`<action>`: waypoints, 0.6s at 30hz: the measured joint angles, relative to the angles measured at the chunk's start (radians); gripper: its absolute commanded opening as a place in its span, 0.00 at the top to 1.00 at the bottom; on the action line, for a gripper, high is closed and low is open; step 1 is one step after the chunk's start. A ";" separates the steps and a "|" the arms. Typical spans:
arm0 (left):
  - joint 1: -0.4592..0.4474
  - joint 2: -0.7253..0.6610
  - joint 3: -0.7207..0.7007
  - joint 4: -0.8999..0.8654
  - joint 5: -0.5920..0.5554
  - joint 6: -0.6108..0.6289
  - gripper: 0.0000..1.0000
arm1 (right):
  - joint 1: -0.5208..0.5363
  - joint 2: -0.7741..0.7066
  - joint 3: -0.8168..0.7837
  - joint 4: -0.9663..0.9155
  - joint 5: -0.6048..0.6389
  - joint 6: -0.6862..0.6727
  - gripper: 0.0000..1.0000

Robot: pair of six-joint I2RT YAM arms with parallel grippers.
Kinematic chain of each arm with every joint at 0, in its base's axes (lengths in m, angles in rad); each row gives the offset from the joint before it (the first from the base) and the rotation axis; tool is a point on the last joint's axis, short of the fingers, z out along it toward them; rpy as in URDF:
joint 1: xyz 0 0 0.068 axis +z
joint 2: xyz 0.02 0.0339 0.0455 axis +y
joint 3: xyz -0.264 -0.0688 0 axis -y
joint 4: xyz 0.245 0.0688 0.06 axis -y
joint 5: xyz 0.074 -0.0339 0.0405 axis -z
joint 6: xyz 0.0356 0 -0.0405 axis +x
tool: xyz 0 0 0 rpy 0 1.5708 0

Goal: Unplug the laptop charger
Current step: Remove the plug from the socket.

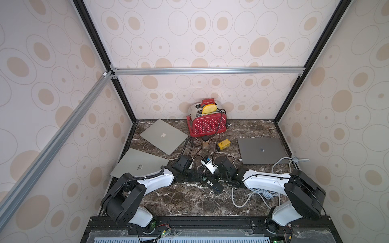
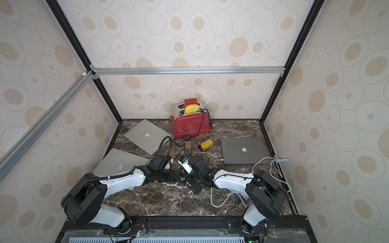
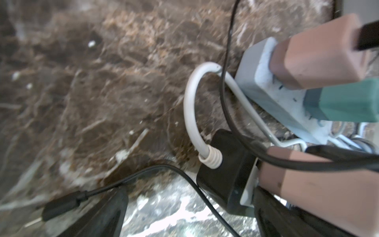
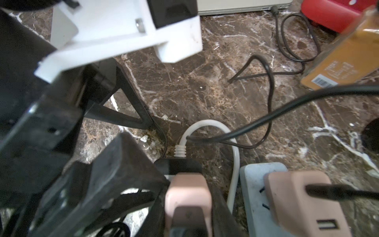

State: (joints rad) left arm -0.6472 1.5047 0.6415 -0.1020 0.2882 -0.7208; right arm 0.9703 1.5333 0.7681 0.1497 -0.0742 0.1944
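A pink laptop charger (image 4: 188, 195) sits plugged into the end of a black power strip (image 4: 180, 164), and my right gripper (image 4: 188, 207) is shut on it, one black finger on each side. The same charger (image 3: 307, 180) and black strip (image 3: 223, 174) show in the left wrist view. My left gripper (image 3: 190, 207) stands open over the marble, with the strip's end just inside one finger (image 3: 287, 217). A thick white cord (image 3: 190, 106) loops out of the black strip. In both top views the two arms meet at mid-table among the cables.
A white power strip (image 4: 256, 184) beside it carries another pink adapter (image 4: 303, 201) and a green one (image 3: 344, 102). Thin black cables (image 4: 270, 98) cross the marble. A dark laptop (image 1: 261, 150), two silver laptops (image 1: 164, 135) (image 1: 139, 163), a red toaster (image 1: 207, 124), a yellow block (image 1: 223, 144) and loose white cable (image 1: 252, 193) surround the arms.
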 measured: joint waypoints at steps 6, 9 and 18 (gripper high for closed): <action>0.000 0.005 -0.020 0.064 -0.001 0.007 0.02 | -0.009 -0.002 0.009 -0.016 0.000 0.003 1.00; 0.000 0.005 -0.029 0.091 0.000 0.007 0.02 | -0.013 0.002 0.024 -0.035 -0.002 -0.005 1.00; 0.008 -0.023 -0.079 0.159 0.003 0.016 0.01 | -0.017 0.021 0.052 -0.061 -0.023 -0.029 1.00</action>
State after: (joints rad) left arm -0.6388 1.4818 0.5621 0.0574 0.2913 -0.7052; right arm 0.9531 1.5547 0.8200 0.0891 -0.0967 0.1658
